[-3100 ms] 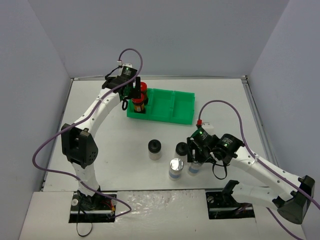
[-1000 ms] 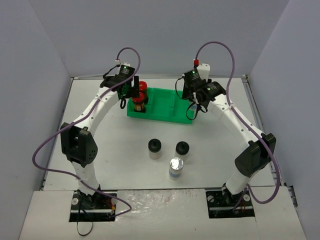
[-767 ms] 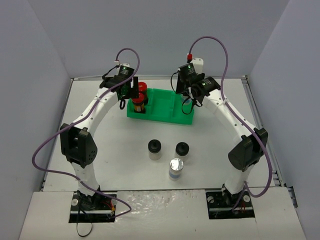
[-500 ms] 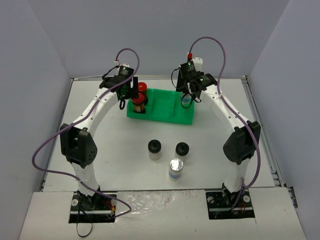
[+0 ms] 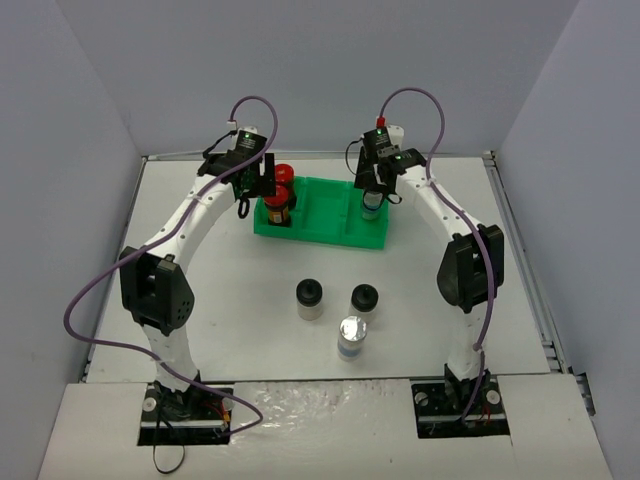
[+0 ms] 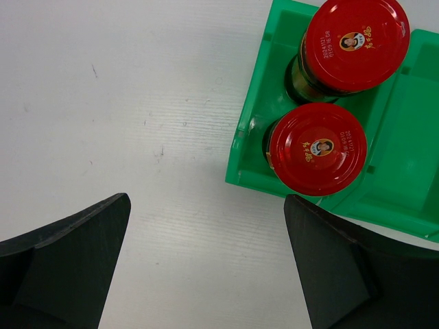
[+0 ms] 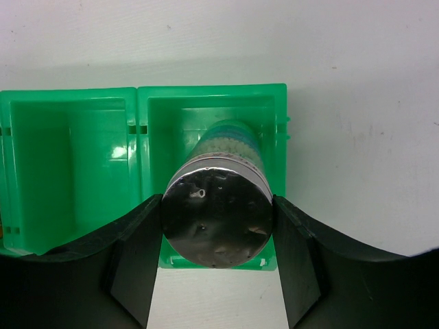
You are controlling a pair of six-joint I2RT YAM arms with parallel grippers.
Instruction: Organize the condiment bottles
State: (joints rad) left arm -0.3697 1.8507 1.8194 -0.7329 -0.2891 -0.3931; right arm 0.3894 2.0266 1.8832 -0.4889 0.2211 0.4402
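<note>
At the right-end compartment of the green plastic three-compartment tray (image 5: 330, 236), the right claw (image 5: 372, 186) pinches a clear cylindrical jar with a silver cap and bluish label (image 7: 218, 219), its fingers pressed on either side just under the cap; the jar hangs upright inside the compartment walls, though whether its base touches the floor cannot be told; the step in hand looks like placing this jar. The next move probably calls for a short straight lowering, a release, and a vertical lift so the fingers clear the tray walls without tipping the jar.

At the tray's left end, the left claw (image 6: 206, 205) hovers spread wide and holds nothing; below it two red-capped jars of dark brown contents (image 6: 355, 43) (image 6: 317, 148) stand side by side in the left compartment, seemingly already sorted.

Nearer the arm bases than the tray, well apart from it on the white worktop (image 5: 220, 280), stand two pale black-capped jars (image 5: 310, 297) (image 5: 364, 298) and a second silver-capped jar (image 5: 351, 336); these likely remain to be fetched; nothing blocks the path to them.
</note>
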